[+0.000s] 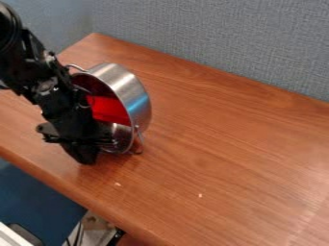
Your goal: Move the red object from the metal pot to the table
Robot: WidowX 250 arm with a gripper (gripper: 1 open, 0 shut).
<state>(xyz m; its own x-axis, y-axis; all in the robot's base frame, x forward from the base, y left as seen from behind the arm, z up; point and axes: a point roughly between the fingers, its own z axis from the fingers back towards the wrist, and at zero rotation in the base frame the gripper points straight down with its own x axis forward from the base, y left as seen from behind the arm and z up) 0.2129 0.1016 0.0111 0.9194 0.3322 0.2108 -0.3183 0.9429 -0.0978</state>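
Black and angled steeply down, the gripper [88, 146] sits at the mouth of the metal pot [126, 96], low against the table [232, 144] near its left edge. Its fingers are buried in dark shapes in front of the pot's opening, so I cannot tell how wide the jaws stand or whether they have hold of anything. The arm rises from it up and to the left, out past the table's left corner.

Just behind the gripper, the pot is tipped over onto its side, its open mouth facing left toward the arm and its shiny steel wall facing right. A small handle shows at its lower edge, close to the wood.

Inside the pot's mouth lies the red object [103, 104], a bright red patch partly covered by the gripper; it is in the pot, not on the wood.

Right of the pot, the reddish-brown tabletop stretches to the far right edge, with a grey wall behind it.
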